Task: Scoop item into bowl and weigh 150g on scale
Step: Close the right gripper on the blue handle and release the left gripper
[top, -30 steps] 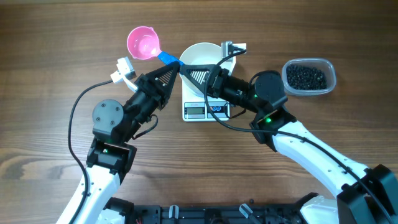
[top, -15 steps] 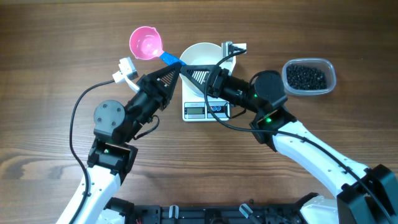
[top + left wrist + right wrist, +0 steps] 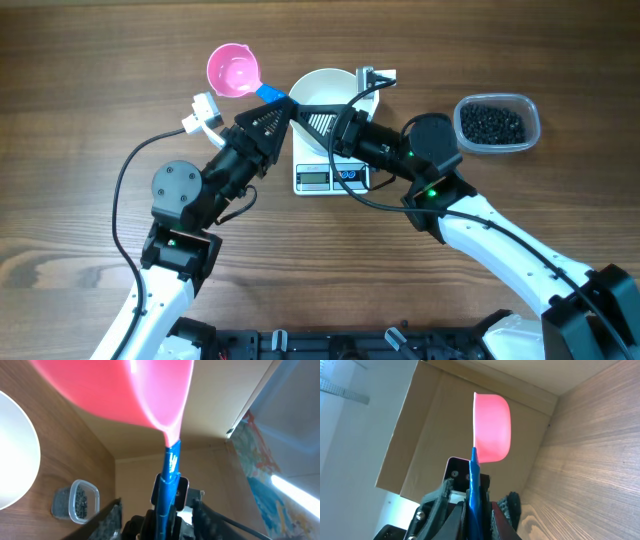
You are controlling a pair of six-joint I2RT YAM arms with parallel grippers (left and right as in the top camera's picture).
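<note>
Overhead, the two claws meet tip to tip over a brown wooden table [image 3: 80, 80], both on the thin blue plastic handle [image 3: 270, 93] of a round pink plastic scoop [image 3: 232, 70]. The scoop's cup lies just beyond the fingertips of both, tilted up and away from them.

The right claw [image 3: 297, 106] is clenched on the handle; its wrist view shows the blue strip pinched edge-on between its dark fingers, with the pink cup standing up ahead of them. The left claw [image 3: 283, 103] has its jaws parted. In its wrist view the handle runs down between its fingers, and the finger on one side stands clear of it with a gap showing. I cannot tell whether the other finger touches.

Directly under the right claw sits the round plain white bowl [image 3: 330, 80], resting on the small white rectangular digital scale [image 3: 305, 172]. The scale's grey display pokes out below that claw's wrist and is too small to read.

The tiny round black beads [image 3: 492, 122] lie in a clear rounded-rectangular plastic tub [image 3: 533, 125], well behind the right claw, past its wrist and apart from the bowl. From the left claw, the tub lies far across, beyond bowl and scale.
</note>
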